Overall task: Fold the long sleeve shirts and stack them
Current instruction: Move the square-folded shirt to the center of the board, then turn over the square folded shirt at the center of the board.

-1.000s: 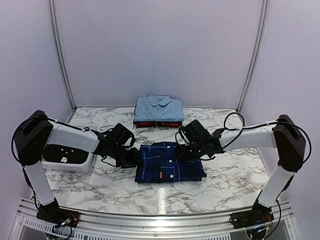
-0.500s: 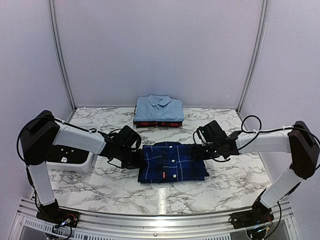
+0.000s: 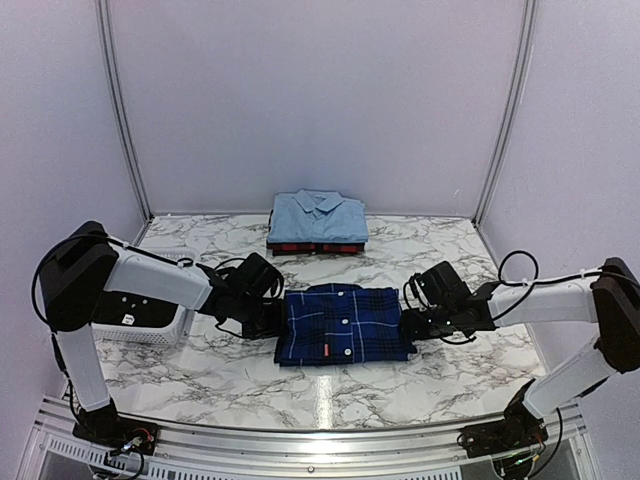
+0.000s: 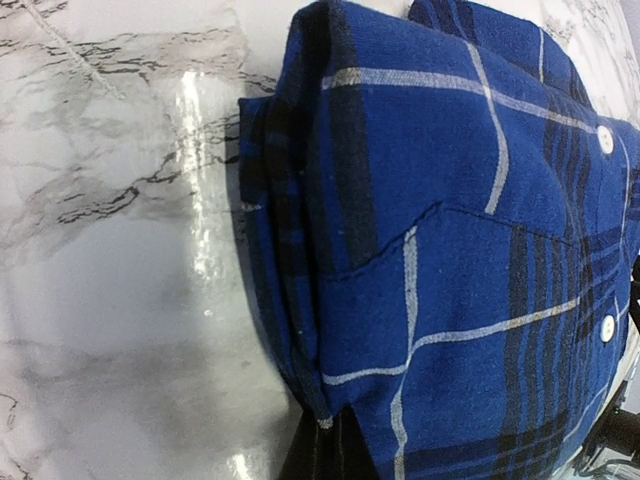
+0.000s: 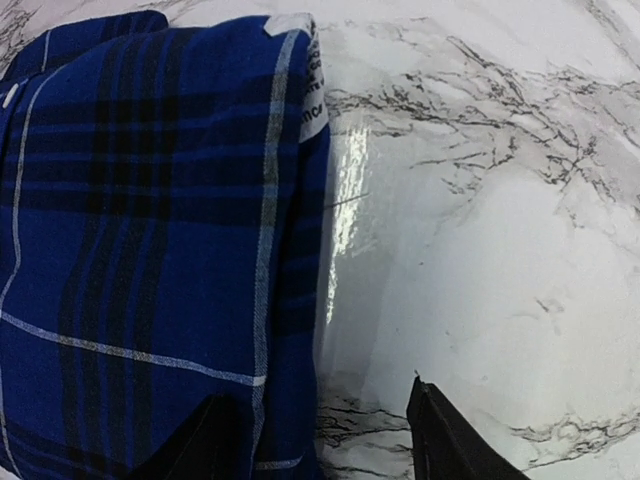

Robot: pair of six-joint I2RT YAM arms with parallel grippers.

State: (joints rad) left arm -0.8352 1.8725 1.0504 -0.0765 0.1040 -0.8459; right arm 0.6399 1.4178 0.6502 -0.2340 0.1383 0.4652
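A folded navy plaid shirt (image 3: 345,325) lies at the table's middle. My left gripper (image 3: 272,322) is at its left edge, shut on the folded hem; the left wrist view shows the cloth (image 4: 450,250) running down into the closed gripper (image 4: 335,445). My right gripper (image 3: 408,325) stands open at the shirt's right edge. In the right wrist view one of its fingers (image 5: 205,440) is over the plaid (image 5: 150,230), the other on bare marble, gripper (image 5: 316,400) straddling the edge. A folded light blue shirt (image 3: 318,215) rests on a red-and-black plaid one (image 3: 315,246) at the back.
A white slotted basket (image 3: 140,325) sits at the left under my left arm. The marble table (image 3: 470,360) is bounded by grey walls at the back and sides, and a metal rail (image 3: 320,440) runs along the near edge.
My left gripper has closed on the shirt's left edge. My right gripper moved outward from over the shirt to its right edge, lowered, and its jaws have narrowed.
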